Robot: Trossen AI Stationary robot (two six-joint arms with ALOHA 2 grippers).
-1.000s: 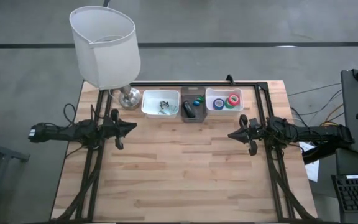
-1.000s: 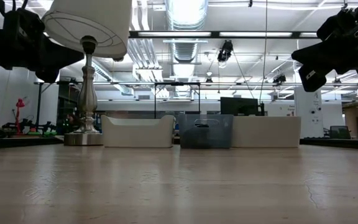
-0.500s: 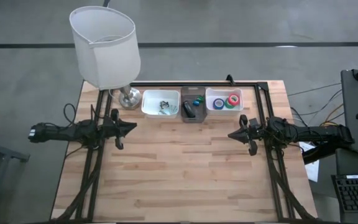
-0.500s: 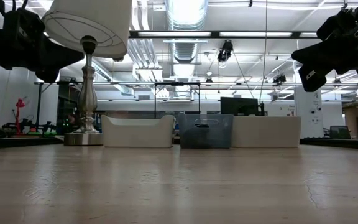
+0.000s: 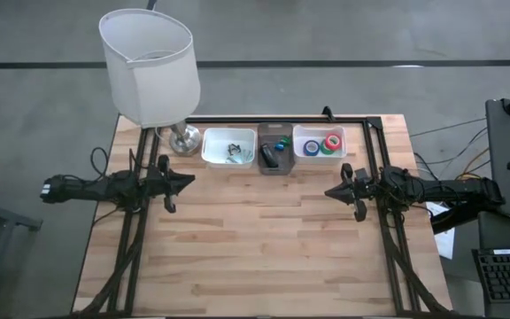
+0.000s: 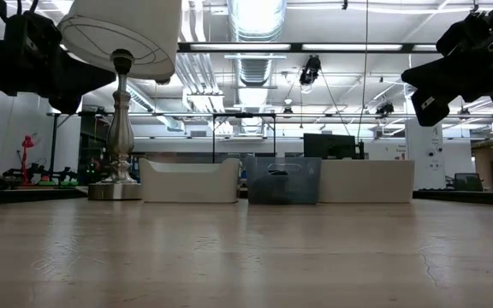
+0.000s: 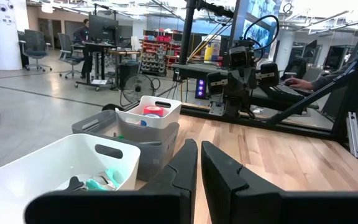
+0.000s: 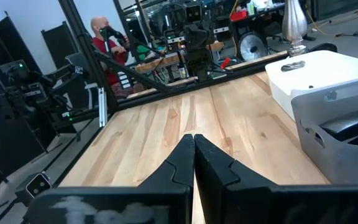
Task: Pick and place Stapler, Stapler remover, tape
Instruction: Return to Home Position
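The black stapler (image 5: pixel 269 158) lies in the grey middle bin (image 5: pixel 274 163) at the table's far edge, with small green and blue bits beside it. Blue, green and red tape rolls (image 5: pixel 324 143) sit in the white bin (image 5: pixel 301 135) on the right. The red roll (image 7: pixel 153 111) also shows in the left wrist view. Small claw-shaped removers (image 5: pixel 235 152) lie in the left white bin (image 5: pixel 209 147). My left gripper (image 5: pixel 185 182) hovers shut over the table's left side. My right gripper (image 5: pixel 329 191) hovers shut over the right side. Both stand well above the wood and point at each other.
A lamp with a white shade (image 5: pixel 149 64) stands on its silver base (image 5: pixel 184 140) at the far left corner, next to the bins. A black frame (image 5: pixel 352 120) runs along the far edge. The bare wooden top (image 5: pixel 255 239) stretches toward the near edge. A person (image 8: pixel 107 37) sits beyond the table.
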